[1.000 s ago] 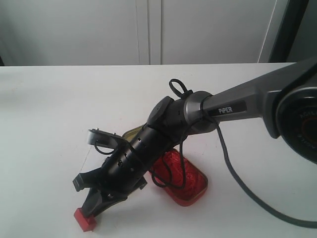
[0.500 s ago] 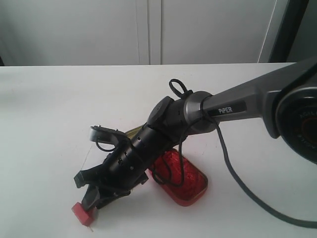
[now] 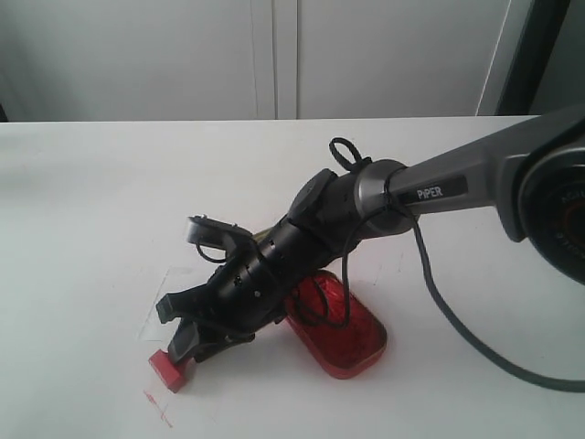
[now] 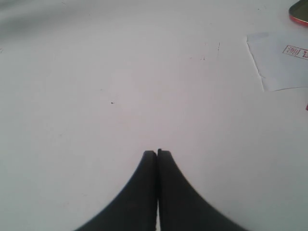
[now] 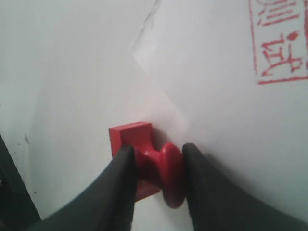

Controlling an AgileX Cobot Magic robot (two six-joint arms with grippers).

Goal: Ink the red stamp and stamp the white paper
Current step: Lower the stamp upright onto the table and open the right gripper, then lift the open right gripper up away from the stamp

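My right gripper reaches across to the front left and is part open around the red stamp. In the right wrist view its fingers stand part open around the red stamp's neck and knob, low over the edge of the white paper. The paper carries a fresh red square imprint, and a red mark shows on the bare table just ahead of the stamp. My left gripper is shut on nothing above bare table, with the paper off to one side.
The red oval ink tin lies open right behind my right wrist, partly under the arm and its cable. Its rim shows at a corner of the left wrist view. A white wall stands behind the table's far edge.
My right gripper has pulled the stamp back from the front spot towards the tin, uncovering a red imprint there. The left gripper was already shut and has not moved.
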